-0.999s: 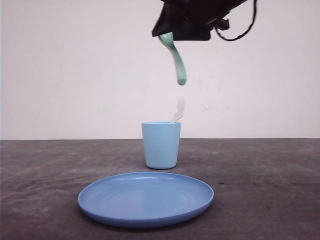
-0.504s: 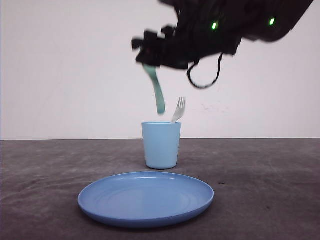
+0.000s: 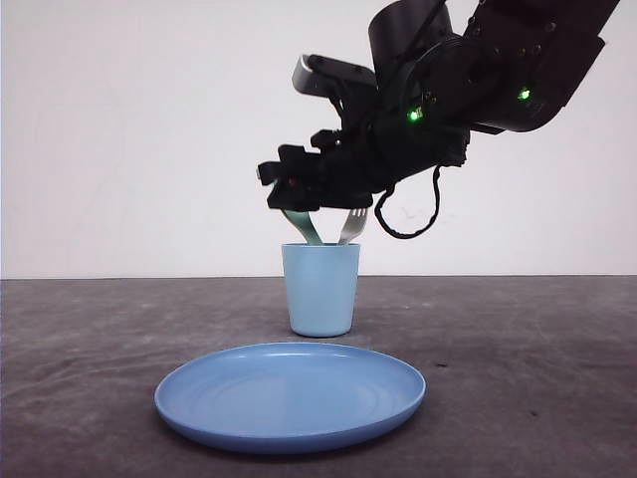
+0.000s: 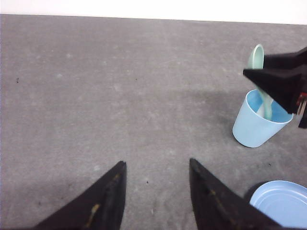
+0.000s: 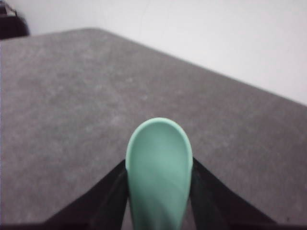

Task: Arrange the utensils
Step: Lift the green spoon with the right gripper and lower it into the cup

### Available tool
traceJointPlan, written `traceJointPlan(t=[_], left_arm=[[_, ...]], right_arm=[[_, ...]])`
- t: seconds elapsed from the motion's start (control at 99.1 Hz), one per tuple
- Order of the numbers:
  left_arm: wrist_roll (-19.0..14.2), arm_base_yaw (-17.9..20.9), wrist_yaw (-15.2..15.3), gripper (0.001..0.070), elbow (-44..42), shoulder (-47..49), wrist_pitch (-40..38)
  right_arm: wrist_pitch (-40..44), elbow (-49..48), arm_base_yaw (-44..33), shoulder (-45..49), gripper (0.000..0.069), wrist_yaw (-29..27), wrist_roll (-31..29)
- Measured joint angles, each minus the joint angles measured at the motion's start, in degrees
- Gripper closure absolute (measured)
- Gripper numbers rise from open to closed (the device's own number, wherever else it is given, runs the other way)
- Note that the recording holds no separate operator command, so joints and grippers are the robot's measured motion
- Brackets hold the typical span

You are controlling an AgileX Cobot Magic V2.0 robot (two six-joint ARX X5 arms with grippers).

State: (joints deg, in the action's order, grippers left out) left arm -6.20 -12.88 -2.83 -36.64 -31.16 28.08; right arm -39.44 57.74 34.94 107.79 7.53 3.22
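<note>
Grey surface (image 3: pixel 537 378), white wall behind. Right hand (image 3: pixel 299 194) is clamped on the mint spoon (image 3: pixel 302 227) by its bowl, handle dipping into the cup (image 3: pixel 320 289) beside the fork (image 3: pixel 353 226). Left hand (image 4: pixel 156 191) hangs spread, empty. Light, stiff, probably slick plastic.

Place: a lab-style test bench is suggested.
Backdrop: a bare white wall (image 3: pixel 119 139) is seen behind.
Surface: a plain dark grey tabletop (image 3: pixel 528 378) is used.
Props: a cup (image 3: pixel 319 289) and plate (image 3: pixel 289 396) are staged alone.
</note>
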Motion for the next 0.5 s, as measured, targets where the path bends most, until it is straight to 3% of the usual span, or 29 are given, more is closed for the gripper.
traceJointPlan(t=[0.313,0.504], left_arm=[[0.0,0.0,0.0,0.0474,0.0,0.0,0.0],[0.0,0.0,0.0,0.0474,0.0,0.0,0.0]], right_arm=[[3.0,0.0,0.0,0.0,0.0491,0.0,0.0],[4.3,0.0,0.0,0.0,0.0437,0.0,0.0]])
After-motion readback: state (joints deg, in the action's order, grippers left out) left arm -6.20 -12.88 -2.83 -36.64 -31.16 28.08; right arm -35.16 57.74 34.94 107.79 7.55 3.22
